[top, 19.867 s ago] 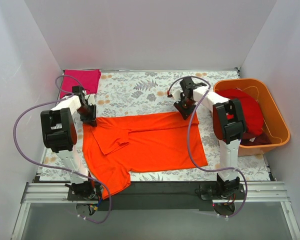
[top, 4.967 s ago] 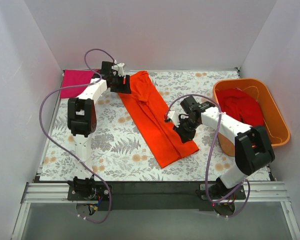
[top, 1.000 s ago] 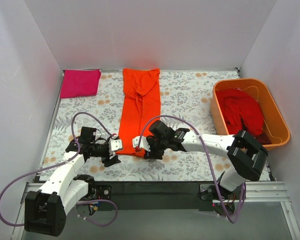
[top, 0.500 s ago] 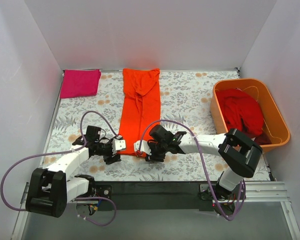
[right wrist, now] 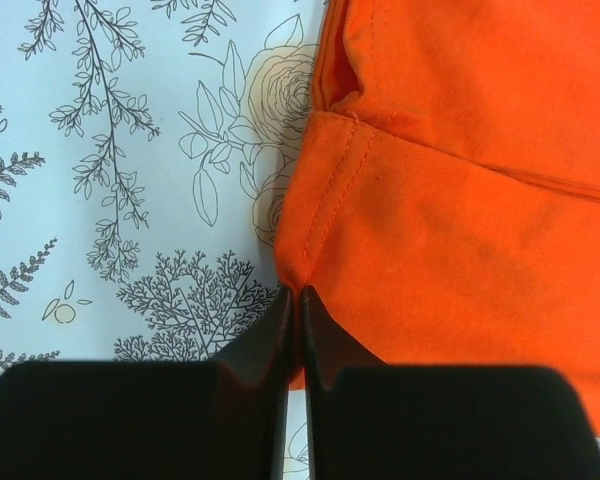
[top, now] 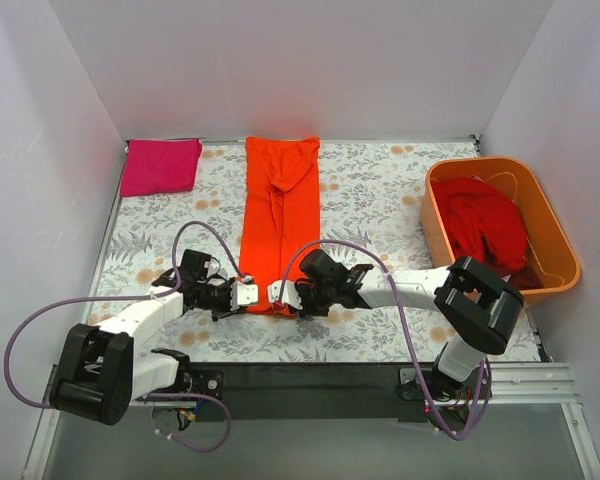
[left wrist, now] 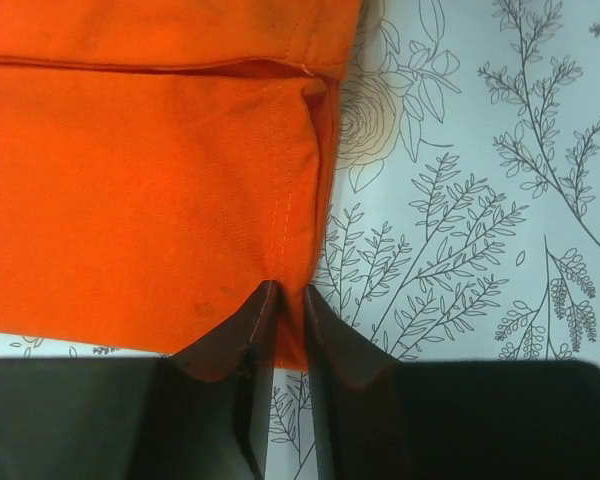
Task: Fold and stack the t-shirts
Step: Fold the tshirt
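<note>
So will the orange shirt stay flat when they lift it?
Probably not: the orange shirt lies in soft folds, so it will likely droop between the left pincer and right pincer. It looks thin, so probably light.

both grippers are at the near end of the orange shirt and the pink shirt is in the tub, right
No. The pink shirt lies at the table's far left corner, per the top view; the tub holds the red shirt. The left gripper and right gripper are at the orange shirt's near end.
</note>
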`<state>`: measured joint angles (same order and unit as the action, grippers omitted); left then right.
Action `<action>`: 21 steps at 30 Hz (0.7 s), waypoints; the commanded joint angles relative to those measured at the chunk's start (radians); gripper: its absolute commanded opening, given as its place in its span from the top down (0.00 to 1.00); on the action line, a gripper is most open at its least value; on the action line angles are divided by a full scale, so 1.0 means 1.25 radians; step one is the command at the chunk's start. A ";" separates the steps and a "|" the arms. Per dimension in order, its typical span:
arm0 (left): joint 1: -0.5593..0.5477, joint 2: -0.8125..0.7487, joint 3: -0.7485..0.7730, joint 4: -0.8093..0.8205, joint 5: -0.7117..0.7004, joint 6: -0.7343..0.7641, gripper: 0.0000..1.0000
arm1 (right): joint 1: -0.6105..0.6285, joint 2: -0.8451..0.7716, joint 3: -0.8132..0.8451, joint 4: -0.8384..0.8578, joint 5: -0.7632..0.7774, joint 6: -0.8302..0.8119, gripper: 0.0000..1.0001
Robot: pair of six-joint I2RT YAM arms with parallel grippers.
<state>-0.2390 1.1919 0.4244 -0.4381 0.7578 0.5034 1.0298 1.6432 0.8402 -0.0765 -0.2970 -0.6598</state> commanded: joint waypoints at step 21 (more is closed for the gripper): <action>-0.086 -0.183 0.124 -0.214 -0.015 -0.033 1.00 | -0.038 -0.106 0.117 -0.265 -0.086 -0.046 0.99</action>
<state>-0.3618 0.9260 0.5125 -0.6952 0.7074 0.4892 1.0348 1.5242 0.8871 -0.3351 -0.3523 -0.6933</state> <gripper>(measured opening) 0.028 0.022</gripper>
